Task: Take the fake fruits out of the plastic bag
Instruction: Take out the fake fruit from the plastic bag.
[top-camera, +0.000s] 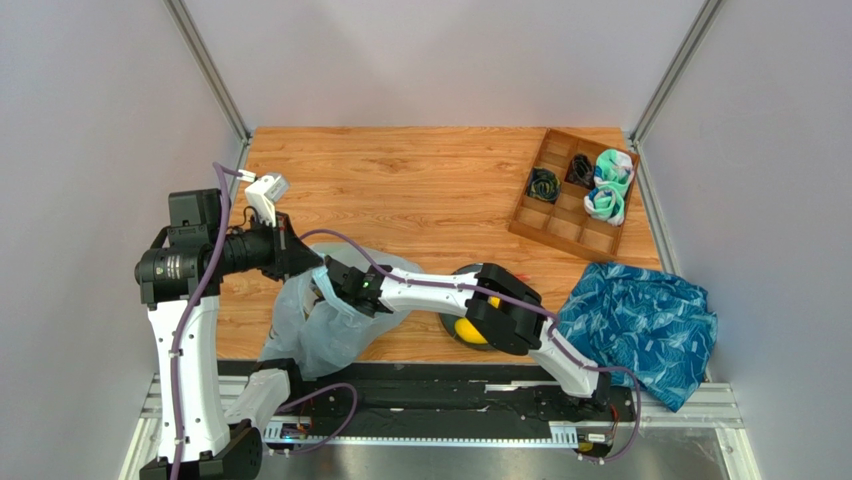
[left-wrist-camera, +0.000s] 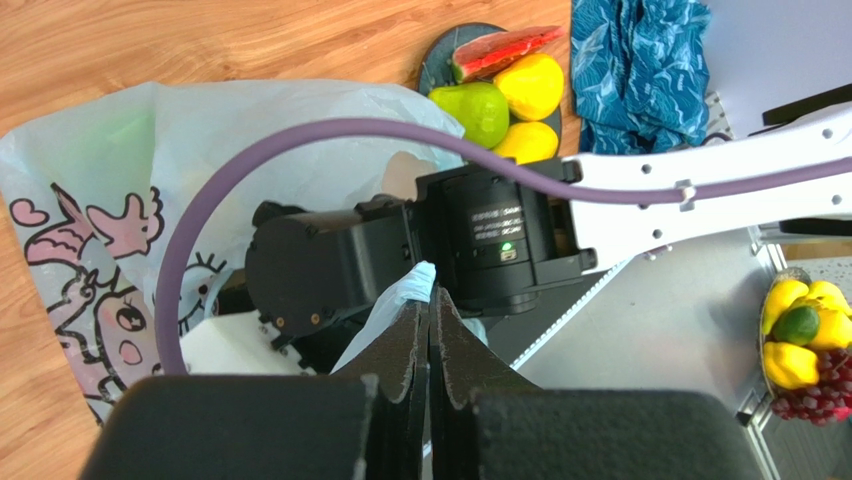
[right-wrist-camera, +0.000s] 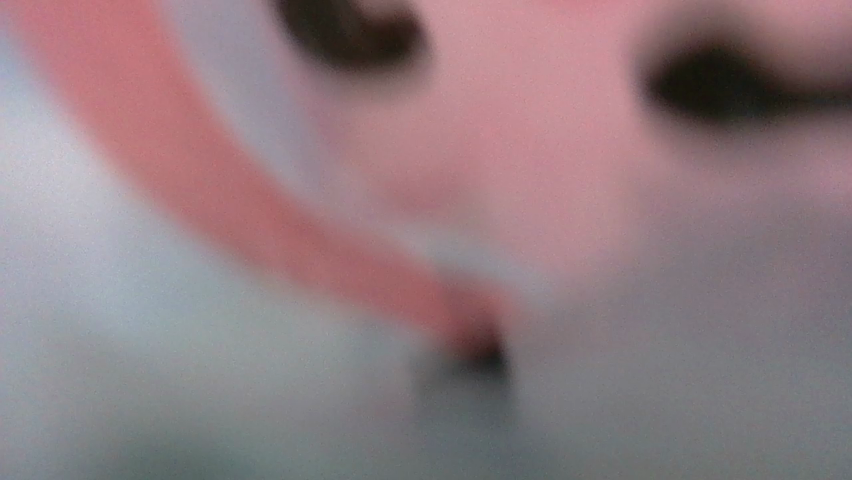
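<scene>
The plastic bag (top-camera: 318, 338), pale and translucent with a pink cartoon print, lies at the table's near left; it also shows in the left wrist view (left-wrist-camera: 240, 130). My left gripper (left-wrist-camera: 430, 305) is shut on a pale blue fold of the bag's rim and holds it up (top-camera: 322, 268). My right arm (top-camera: 430, 288) reaches left into the bag's mouth; its fingers are hidden inside. The right wrist view shows only blurred bag film and pink print (right-wrist-camera: 400, 180). A watermelon slice (left-wrist-camera: 500, 50), green pear (left-wrist-camera: 478, 108) and two yellow fruits (left-wrist-camera: 535, 85) lie on a dark plate (left-wrist-camera: 435, 70).
A wooden divided tray (top-camera: 560, 228) with rolled socks stands at the back right. A blue patterned cloth (top-camera: 640, 325) lies at the near right. More yellow and green fruits and grapes (left-wrist-camera: 805, 345) show at the right edge of the left wrist view.
</scene>
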